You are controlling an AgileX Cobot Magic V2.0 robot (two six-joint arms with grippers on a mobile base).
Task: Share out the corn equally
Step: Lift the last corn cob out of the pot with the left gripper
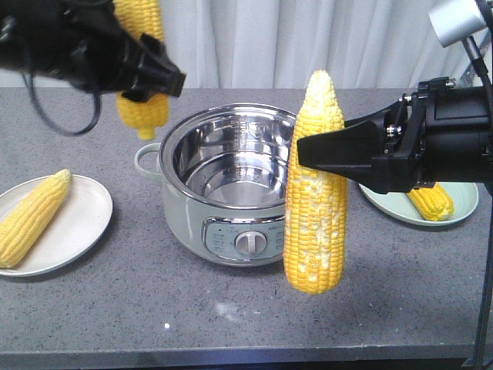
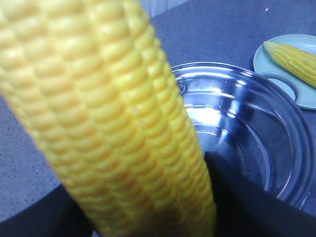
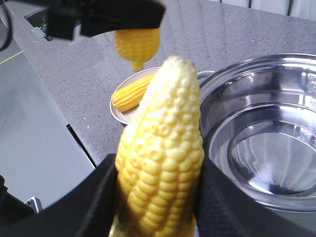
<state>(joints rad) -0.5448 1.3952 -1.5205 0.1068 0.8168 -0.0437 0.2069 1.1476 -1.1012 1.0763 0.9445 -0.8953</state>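
Note:
My left gripper (image 1: 158, 77) is shut on a corn cob (image 1: 142, 104) that hangs upright above the counter, left of the pot; the cob (image 2: 113, 123) fills the left wrist view. My right gripper (image 1: 308, 154) is shut on a corn cob with pale whitish kernel patches (image 1: 316, 208), held upright in front of the pot's right side with its tip up (image 3: 163, 148). A third cob (image 1: 31, 220) lies on the pale plate (image 1: 81, 231) at the left. Behind the right arm, a fourth cob (image 1: 431, 202) lies on the green plate (image 1: 381, 202).
A pale green electric pot (image 1: 231, 177) with a shiny, empty steel bowl (image 3: 266, 143) stands mid-counter between the plates, its side handle (image 1: 146, 158) facing left. The grey counter's front edge (image 1: 231, 356) runs along the bottom. White curtains hang behind.

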